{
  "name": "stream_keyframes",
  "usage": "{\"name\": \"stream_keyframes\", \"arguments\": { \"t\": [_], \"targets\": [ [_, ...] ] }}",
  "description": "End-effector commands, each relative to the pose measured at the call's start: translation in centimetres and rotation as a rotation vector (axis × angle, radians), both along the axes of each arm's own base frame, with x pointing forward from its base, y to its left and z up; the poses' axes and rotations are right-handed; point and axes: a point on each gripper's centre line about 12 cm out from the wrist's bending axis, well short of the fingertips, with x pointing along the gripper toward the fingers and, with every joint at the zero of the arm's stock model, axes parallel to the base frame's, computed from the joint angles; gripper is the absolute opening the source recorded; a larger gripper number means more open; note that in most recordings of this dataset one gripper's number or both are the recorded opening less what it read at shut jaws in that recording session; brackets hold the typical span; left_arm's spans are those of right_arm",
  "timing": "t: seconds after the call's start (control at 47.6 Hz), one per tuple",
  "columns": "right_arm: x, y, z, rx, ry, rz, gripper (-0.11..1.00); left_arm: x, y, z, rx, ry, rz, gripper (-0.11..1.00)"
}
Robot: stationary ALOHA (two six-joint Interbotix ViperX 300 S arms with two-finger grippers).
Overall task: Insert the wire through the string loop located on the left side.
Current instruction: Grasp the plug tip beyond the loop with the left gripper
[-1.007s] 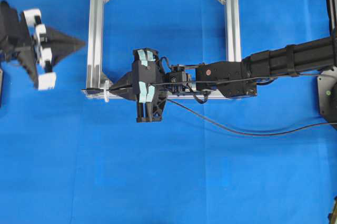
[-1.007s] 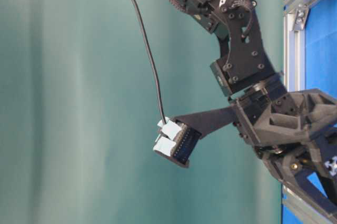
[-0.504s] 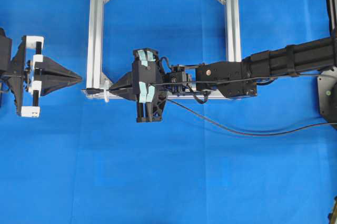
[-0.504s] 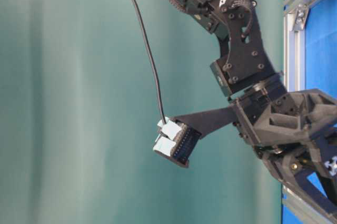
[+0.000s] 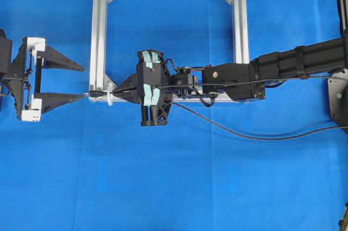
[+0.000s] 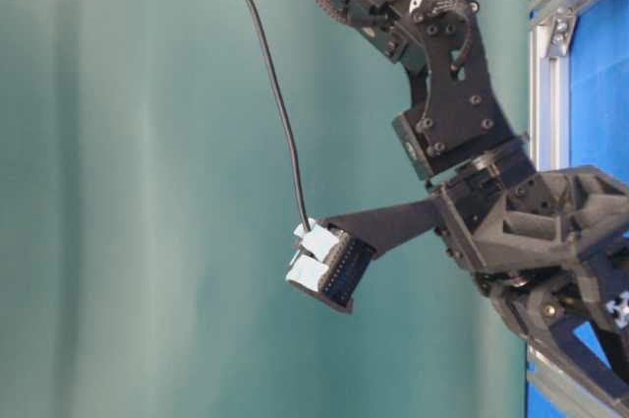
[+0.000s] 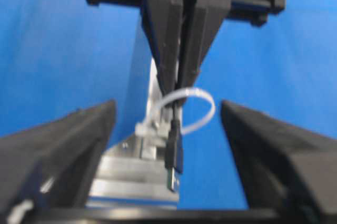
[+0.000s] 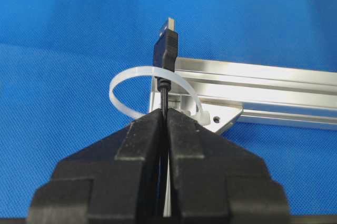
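Left arm: only its end shows at the left edge of the overhead view, pointing level toward the middle.
Left gripper [image 5: 80, 82]: jaws spread wide, one finger above the other in the overhead view, nothing between them.
Left fingers [image 7: 58, 145]: dark wedges at both sides of the left wrist view, well apart.
Right arm: stretched in from the right edge across the overhead view, forearm and wrist nearly in one line, reaching past the middle.
Right gripper [image 5: 117, 88]: jaws pressed together, tips pointing left at the other gripper.
Right fingers [image 8: 139, 147]: clamped on the wire [image 8: 164, 100], its plug end sticking out past the tips.
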Motion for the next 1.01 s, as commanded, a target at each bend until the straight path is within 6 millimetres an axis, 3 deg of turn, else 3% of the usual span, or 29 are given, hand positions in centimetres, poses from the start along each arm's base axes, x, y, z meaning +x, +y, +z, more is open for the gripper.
{"name": "stream_keyframes", "arguments": {
  "t": [0.0, 0.063, 0.21, 0.609, 0.986],
  "targets": [
    [0.4, -0.1, 1.7, 0.000, -0.043, -0.001, 0.00, 0.6, -0.1, 0.8, -0.001, -0.029, -0.004, 0.85],
    [0.4, -0.1, 1.7, 0.000, -0.043, -0.001, 0.00, 0.7, -0.1, 0.8, -0.003, -0.025, -0.005, 0.92],
    [0.4, -0.1, 1.7, 0.000, -0.043, -0.001, 0.00, 0.9, -0.2, 0.1, -0.021, 0.021, -0.002, 0.92],
    [0.5, -0.1, 1.9, -0.001, -0.049, 0.000, 0.00, 4.1, -0.5, -4.7, -0.047, 0.241, 0.004, 0.91],
    [0.5, -0.1, 1.8, -0.001, -0.048, 0.000, 0.00, 4.2, -0.6, -4.9, -0.046, 0.245, 0.000, 0.90]
  ]
}}
